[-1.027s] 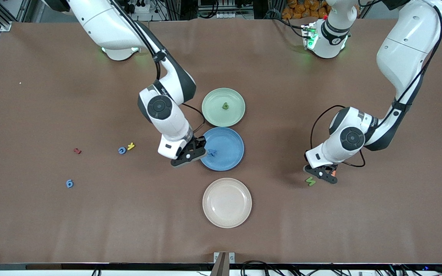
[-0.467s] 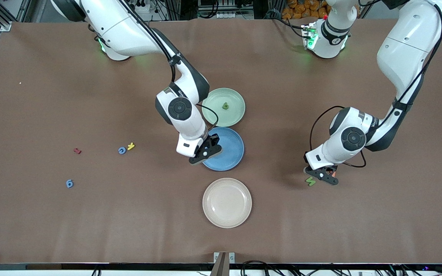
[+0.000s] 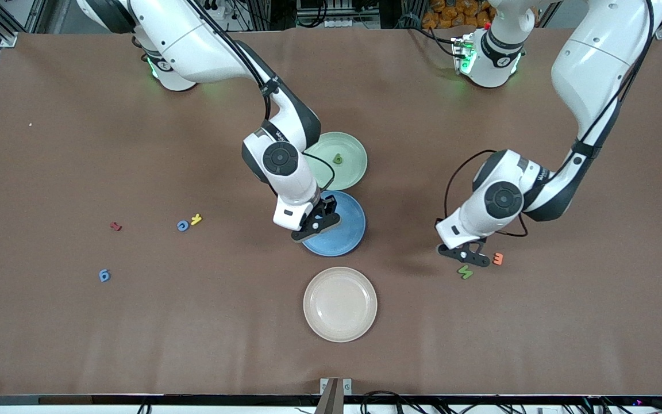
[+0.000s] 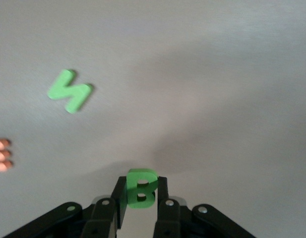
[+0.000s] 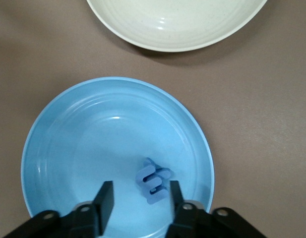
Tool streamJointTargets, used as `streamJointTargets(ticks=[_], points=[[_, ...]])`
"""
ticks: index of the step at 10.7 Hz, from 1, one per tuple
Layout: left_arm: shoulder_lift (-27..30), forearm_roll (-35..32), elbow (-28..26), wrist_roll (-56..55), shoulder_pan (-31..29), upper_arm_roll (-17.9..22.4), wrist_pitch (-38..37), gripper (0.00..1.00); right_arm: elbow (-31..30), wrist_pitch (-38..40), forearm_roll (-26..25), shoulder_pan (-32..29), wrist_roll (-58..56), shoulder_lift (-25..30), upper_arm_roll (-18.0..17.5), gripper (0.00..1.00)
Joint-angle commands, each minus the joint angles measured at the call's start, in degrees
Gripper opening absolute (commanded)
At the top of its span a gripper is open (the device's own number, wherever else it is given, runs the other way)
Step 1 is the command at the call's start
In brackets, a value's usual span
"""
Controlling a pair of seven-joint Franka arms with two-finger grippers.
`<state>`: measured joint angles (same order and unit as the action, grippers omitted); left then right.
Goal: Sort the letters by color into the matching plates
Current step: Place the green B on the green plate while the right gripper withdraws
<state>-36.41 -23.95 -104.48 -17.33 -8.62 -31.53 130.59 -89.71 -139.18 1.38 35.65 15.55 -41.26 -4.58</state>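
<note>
Letters look light, stiff foam: left claw [image 4: 138, 198] pinches green B [image 4: 141, 187] by its side edges, right claw [image 5: 138, 198] released above blue plate [image 5: 48, 148].

Two letters lie in the middle plate [image 5: 68, 144].

Brown table [image 3: 78, 345]; cables and racks along its edges.

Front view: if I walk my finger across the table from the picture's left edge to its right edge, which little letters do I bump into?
Blue 6 → red piece → blue piece → yellow piece → green piece in the green plate → green S → orange E.
</note>
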Motion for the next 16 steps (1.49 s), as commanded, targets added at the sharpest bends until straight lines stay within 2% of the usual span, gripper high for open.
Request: streamJointTargets(ticks=[1, 4, 9, 12, 15, 16], points=[[2.48, 1.54, 0.15, -9.18, 0.09, -5.01, -5.86, 0.00, 1.12, 0.05, -0.67, -0.49, 0.01, -0.66, 0.36, 1.00], [2.13, 3.64, 2.08, -20.43, 1.58, -10.47, -9.21, 0.00, -0.20, 3.64, -0.67, -6.98, -1.32, 1.18, 0.71, 1.00], [1.78, 5.41, 2.44, -40.90, 13.25, -10.83, -10.27, 0.00, -0.38, 13.75, -0.85, -17.00, -3.86, 5.13, 4.57, 1.00], [0.55, 5.76, 3.23, -51.11, 19.94, -10.75, -10.27, 0.00, -1.43, 14.99, 0.02, -22.54, -1.77, 6.19, 5.55, 1.00], [-2.08, 6.02, 4.98, -60.61, 26.53, -10.57, -10.01, 0.00, -4.59, 14.47, 0.29, -26.33, 20.06, 6.90, 6.42, 1.00], [-2.61, 6.63, 5.25, -61.15, 27.16, -10.48, -9.75, 0.14, -4.95, 14.90, 0.29, -26.77, 29.18, 6.90, 6.51, 1.00]])
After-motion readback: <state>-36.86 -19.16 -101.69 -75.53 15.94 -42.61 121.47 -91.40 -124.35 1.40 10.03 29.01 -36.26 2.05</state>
